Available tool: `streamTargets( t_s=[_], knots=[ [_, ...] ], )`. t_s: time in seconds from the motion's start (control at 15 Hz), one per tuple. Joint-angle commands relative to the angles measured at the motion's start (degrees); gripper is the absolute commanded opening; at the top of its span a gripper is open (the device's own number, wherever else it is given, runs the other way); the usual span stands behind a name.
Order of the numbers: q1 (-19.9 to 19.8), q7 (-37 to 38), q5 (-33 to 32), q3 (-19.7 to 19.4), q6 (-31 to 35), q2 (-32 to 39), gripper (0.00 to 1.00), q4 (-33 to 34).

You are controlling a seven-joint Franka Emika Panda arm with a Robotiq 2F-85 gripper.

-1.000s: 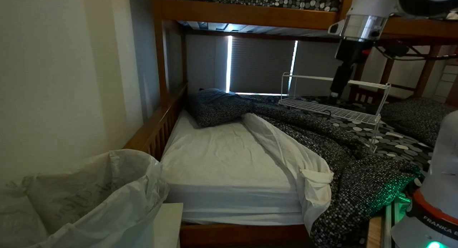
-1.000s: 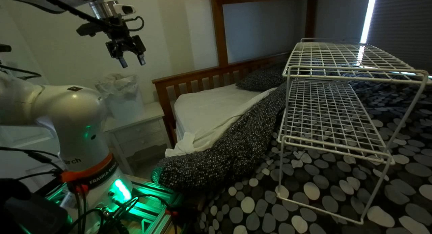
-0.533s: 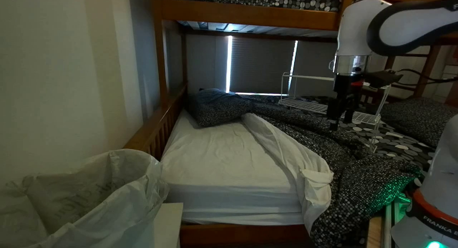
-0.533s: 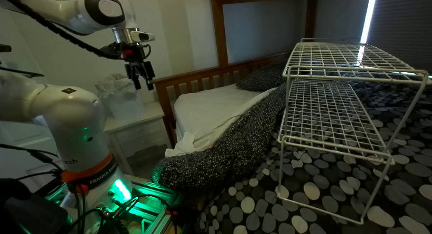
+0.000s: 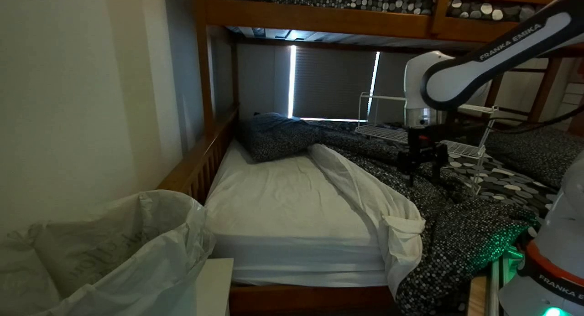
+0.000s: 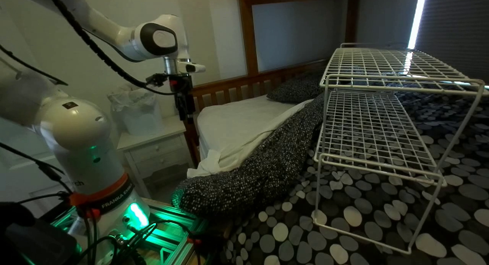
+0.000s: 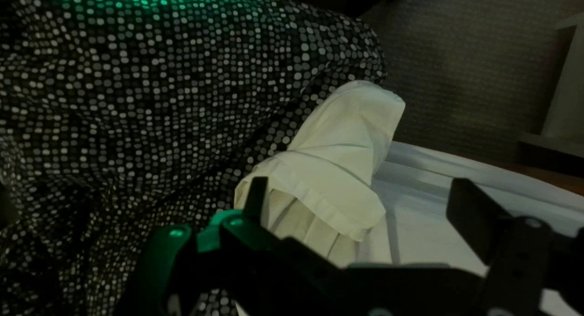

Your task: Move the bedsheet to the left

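Observation:
The white bedsheet (image 5: 401, 238) lies bunched along the right side of the bare white mattress (image 5: 283, 202), its front corner folded over. It shows in both exterior views, also beside the dark dotted duvet (image 6: 248, 184). In the wrist view the folded sheet corner (image 7: 333, 183) lies below and between the spread fingers. The dark duvet (image 7: 159, 88) fills the left there. My gripper (image 5: 424, 179) points down, open and empty, above the duvet and sheet; it also shows in an exterior view (image 6: 186, 119) and the wrist view (image 7: 358, 186). No contact with the cloth is visible.
A white wire rack (image 6: 376, 131) stands on the bed beside the duvet. A wooden bed rail (image 5: 196, 170) and upper bunk beam (image 5: 319, 17) frame the bed. A dark pillow (image 5: 278, 138) lies at the far end. A bag-lined bin (image 6: 139, 116) stands on a white nightstand (image 6: 156, 142).
My gripper has come down from high up, moving right in an exterior view, and has turned. It stays open. The sheet and duvet have not moved.

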Motion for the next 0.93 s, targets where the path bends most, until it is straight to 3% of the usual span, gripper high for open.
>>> streamTargets(
  t_s=[0.0, 0.27, 0.33, 0.87],
  knots=[
    [0.2, 5.6, -0.4, -0.1, 6.8, 11.0, 1.00, 0.1],
    [1.7, 5.8, 0.8, -2.0, 16.0, 18.4, 1.00, 0.1],
    [1.6, 6.3, -0.3, -2.2, 12.6, 15.9, 1.00, 0.2],
    [2.3, 7.7, 1.2, -3.0, 15.6, 20.8, 1.00, 2.3]
  ],
)
